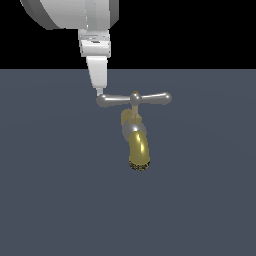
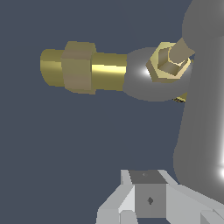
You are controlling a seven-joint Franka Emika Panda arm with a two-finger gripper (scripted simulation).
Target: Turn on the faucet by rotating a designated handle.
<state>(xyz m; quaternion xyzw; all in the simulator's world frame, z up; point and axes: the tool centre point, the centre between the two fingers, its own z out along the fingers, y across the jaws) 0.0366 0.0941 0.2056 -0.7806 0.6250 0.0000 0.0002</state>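
The faucet (image 1: 136, 131) stands on the dark grey floor, with its curved brass-yellow spout (image 1: 139, 147) pointing toward the camera and ending in a dark speckled rim. The handle (image 1: 150, 99), a silver-grey crossbar with bulbous ends, lies level on top of a thin stem. My gripper (image 1: 100, 92) comes down from above, and its tip is just behind the crossbar's end on the exterior view's left. The fingers look pressed together and hold nothing. In the wrist view the handle (image 2: 201, 109) is a large grey blur close to my fingers (image 2: 148, 199), beside the faucet's brass pipe (image 2: 83, 68) and hex nut (image 2: 168, 61).
The flat dark grey floor (image 1: 50, 200) spreads all around the faucet. My white arm (image 1: 75, 12) fills the upper part of the exterior view, against a black background.
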